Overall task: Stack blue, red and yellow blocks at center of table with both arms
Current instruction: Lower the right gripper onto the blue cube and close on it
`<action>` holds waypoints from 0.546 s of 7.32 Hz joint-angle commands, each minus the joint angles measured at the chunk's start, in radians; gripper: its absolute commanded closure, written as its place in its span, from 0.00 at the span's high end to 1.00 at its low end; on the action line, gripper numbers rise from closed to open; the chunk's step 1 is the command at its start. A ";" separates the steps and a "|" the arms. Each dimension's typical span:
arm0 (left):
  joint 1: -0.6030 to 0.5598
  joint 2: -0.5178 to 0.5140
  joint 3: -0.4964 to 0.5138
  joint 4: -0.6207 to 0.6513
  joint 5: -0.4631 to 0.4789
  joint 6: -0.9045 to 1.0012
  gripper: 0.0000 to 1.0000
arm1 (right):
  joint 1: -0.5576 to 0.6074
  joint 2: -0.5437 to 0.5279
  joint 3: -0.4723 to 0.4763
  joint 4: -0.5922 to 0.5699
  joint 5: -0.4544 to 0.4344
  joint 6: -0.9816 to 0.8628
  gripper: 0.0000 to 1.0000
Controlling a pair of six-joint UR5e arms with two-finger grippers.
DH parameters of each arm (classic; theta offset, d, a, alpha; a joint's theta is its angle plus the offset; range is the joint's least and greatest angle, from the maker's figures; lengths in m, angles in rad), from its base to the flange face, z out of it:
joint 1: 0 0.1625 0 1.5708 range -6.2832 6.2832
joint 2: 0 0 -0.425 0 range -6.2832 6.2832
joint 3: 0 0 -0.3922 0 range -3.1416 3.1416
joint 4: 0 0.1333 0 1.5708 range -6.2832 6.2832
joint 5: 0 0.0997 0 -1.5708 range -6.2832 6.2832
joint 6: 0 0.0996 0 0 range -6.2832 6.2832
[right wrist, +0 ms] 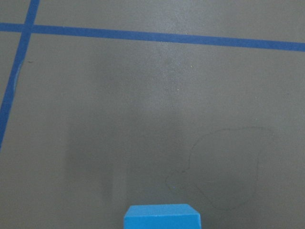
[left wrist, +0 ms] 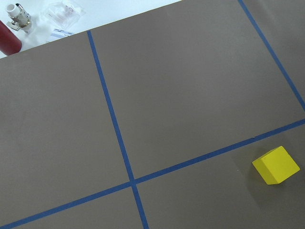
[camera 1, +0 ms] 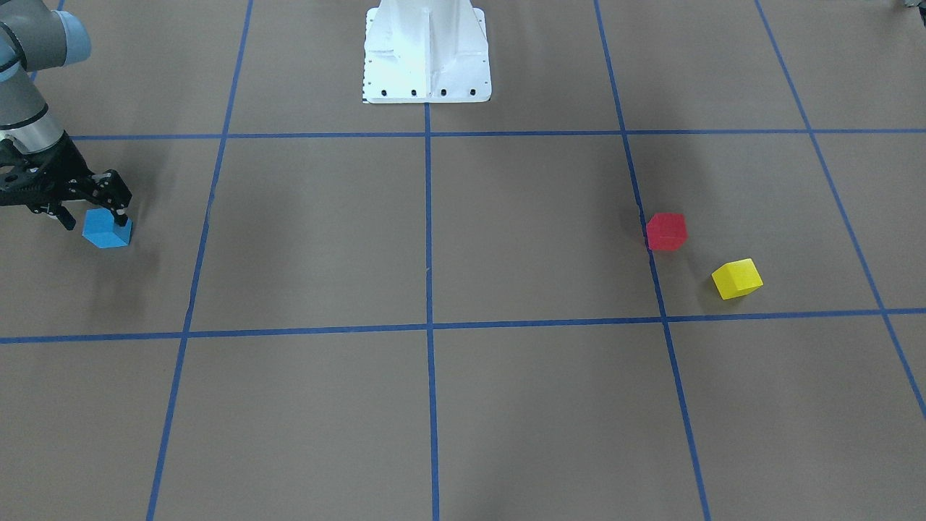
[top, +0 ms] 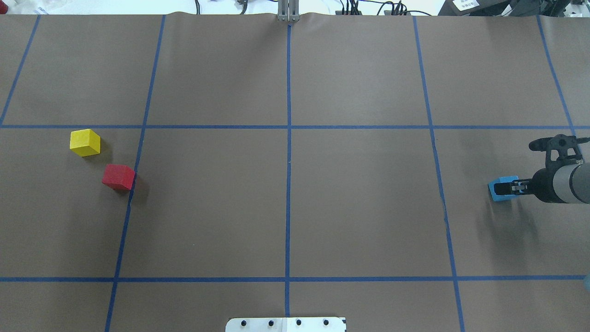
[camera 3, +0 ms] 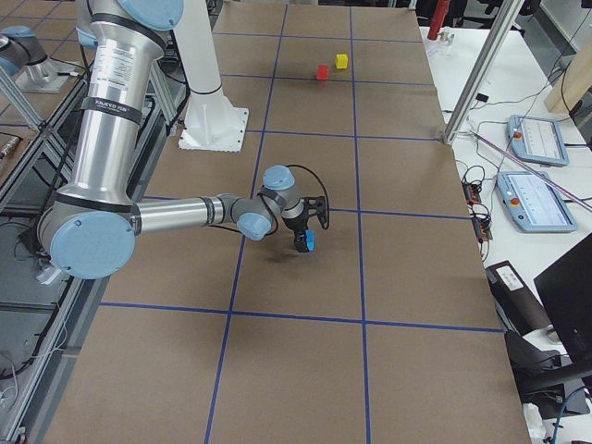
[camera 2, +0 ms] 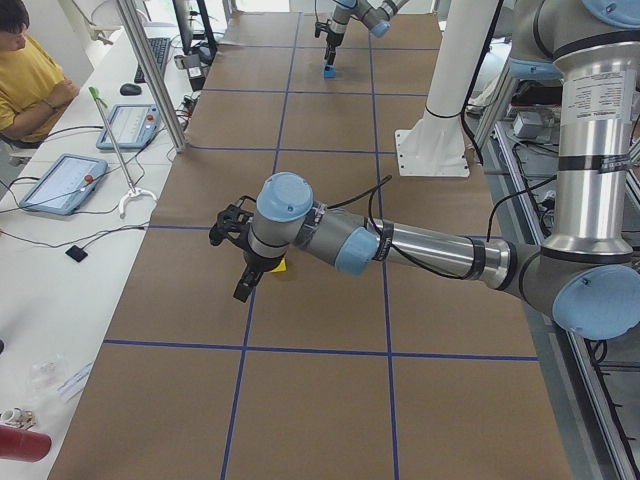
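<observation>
blue block (camera 1: 107,231) — at table (camera 1: 311,239) level, far toward robot's right of pedestal base (camera 1: 427,54) | right hand (camera 1: 94,217) — directly above, fingers (camera 1: 119,206) straddling it; clamped or not, cannot tell | red block (camera 1: 665,231), yellow block (camera 1: 736,278) — opposite side of pedestal base, near each other, apart | left hand (camera 2: 243,285) — nearer those two, high above the table; opening cannot tell

Three small matte cubes, only the yellow one clearly skewed to the brown table's (camera 1: 506,239) tape grid: the blue block (camera 1: 107,229) far to the right of the white pedestal base (camera 1: 427,54), at the right gripper's (camera 1: 94,217) fingertips; the red block (camera 1: 665,231) to the base's left, touching a tape line; the yellow block (camera 1: 737,278) near it, farther from the base, apart.
</observation>
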 commanded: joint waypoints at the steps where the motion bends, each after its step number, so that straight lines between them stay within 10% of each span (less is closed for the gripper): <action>1: -0.001 0.003 0.004 -0.017 0.000 0.000 1.00 | -0.004 0.005 0.005 0.000 0.006 -0.003 0.00; 4: -0.001 0.011 0.005 -0.029 0.000 -0.001 1.00 | 0.021 0.206 0.021 -0.171 0.077 -0.004 0.00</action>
